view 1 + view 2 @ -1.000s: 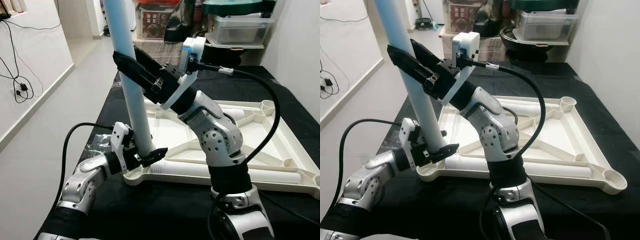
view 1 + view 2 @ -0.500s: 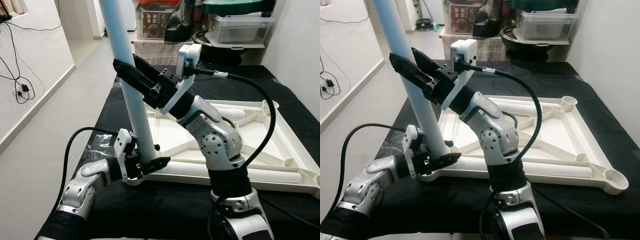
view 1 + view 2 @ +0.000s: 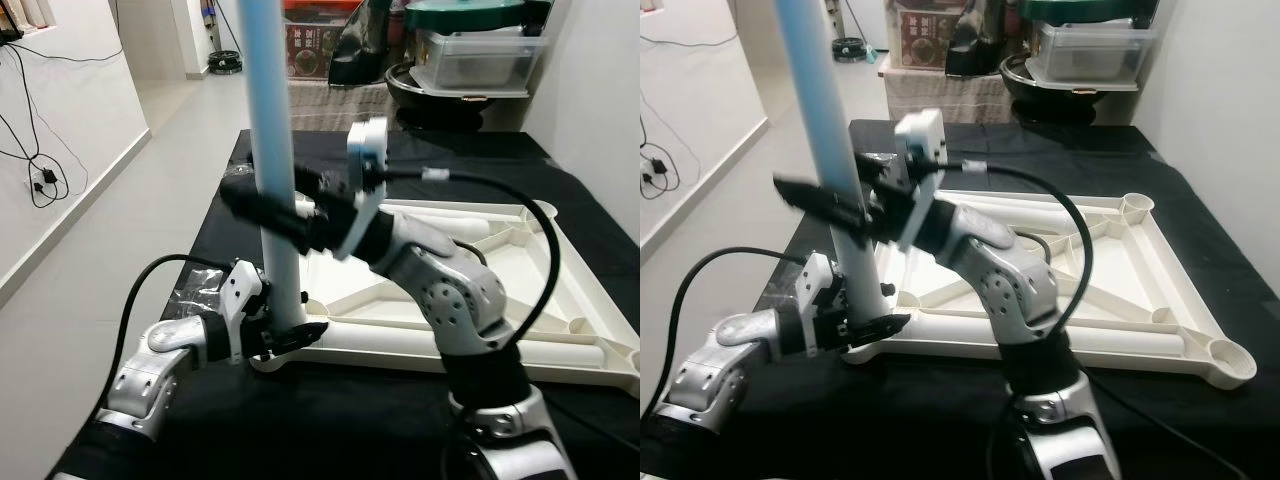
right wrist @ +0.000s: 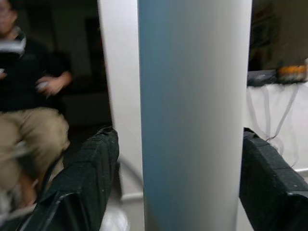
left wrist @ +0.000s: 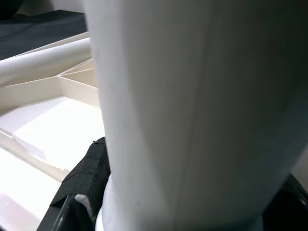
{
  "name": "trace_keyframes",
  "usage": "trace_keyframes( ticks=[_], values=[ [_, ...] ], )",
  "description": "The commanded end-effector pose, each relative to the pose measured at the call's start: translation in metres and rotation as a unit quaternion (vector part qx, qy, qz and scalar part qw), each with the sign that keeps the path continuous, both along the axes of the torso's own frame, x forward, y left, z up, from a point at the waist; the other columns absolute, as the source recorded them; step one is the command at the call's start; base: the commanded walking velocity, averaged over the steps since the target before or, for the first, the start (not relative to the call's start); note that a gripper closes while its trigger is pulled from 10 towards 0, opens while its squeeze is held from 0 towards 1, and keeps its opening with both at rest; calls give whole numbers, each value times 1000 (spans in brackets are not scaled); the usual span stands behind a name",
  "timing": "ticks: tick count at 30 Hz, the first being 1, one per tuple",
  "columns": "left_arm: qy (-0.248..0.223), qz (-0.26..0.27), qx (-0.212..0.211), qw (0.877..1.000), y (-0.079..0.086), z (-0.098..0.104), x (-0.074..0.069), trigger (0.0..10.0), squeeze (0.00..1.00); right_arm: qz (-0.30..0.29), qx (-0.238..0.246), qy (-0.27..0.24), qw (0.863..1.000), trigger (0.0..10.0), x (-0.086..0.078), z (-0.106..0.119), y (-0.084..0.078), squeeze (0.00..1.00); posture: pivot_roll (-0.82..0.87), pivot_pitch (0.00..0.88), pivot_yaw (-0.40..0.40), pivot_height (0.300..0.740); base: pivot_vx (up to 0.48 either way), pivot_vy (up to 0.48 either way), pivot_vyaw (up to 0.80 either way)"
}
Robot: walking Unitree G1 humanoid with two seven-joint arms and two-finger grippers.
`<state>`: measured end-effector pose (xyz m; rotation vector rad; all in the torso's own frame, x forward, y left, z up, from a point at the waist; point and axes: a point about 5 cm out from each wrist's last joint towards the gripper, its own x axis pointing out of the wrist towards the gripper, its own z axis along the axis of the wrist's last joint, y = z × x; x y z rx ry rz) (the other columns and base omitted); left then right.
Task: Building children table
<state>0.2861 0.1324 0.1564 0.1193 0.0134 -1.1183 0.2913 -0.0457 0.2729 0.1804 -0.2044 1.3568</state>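
A black-covered tabletop (image 3: 560,190) is carrying everything, and the largest thing on it is the white children table top (image 3: 520,290), lying upside down with its ribbed underside facing up and taking up most of the right half of the tabletop, reaching close to the near edge. Round sockets are showing at its corners, one at the far right corner (image 3: 537,211) and one at the near right corner (image 3: 1228,362). A long white table leg (image 3: 275,150) is standing nearly upright at the near left corner of the upturned table top, its lower end sitting at the corner socket there and its upper end running out of the top of the head views. A second white leg (image 3: 460,226) is lying flat along the far side of the table top, and another tube-shaped part (image 3: 450,345) is lying along its near rim. The right pincer (image 3: 262,208) is moving down open around the upright leg partway up, one black finger on each side of it, as the right wrist view shows with the leg (image 4: 192,115) between the two pads. The left pincer (image 3: 278,335) is low at the near left corner, closed around the foot of the same leg just above the socket; in the left wrist view the leg (image 5: 192,110) is looming very close. Clear storage boxes (image 3: 478,55) are standing beyond the far edge of the tabletop. A blurred seated person (image 4: 29,110) is appearing in the background of the right wrist view.
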Motion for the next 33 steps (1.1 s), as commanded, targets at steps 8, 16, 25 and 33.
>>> trace_keyframes(
  ticks=[8, 16, 25, 33],
  values=[
    [5, -31, 51, 998, 14, -4, -9, 10000, 0, 41, -57, -9, 997, 10000, -15, -17, 6, 0, -34, 0, -11, 740, 0, 0, 0],
    [14, -47, 57, 997, 6, -11, -10, 10000, 0, 31, -37, 5, 999, 10000, -14, -15, 13, 0, -38, 0, -5, 740, 0, 0, 0],
    [21, -79, 72, 994, 1, -15, -13, 10000, 0, 24, 3, 38, 999, 0, -12, -12, 18, 0, -43, 0, 2, 740, 0, 0, 0],
    [7, -90, 88, 992, 1, -15, -11, 10000, 0, 24, 5, 54, 998, 0, -15, -20, 21, 0, -42, 0, 2, 740, 0, 0, 0]
  ],
)
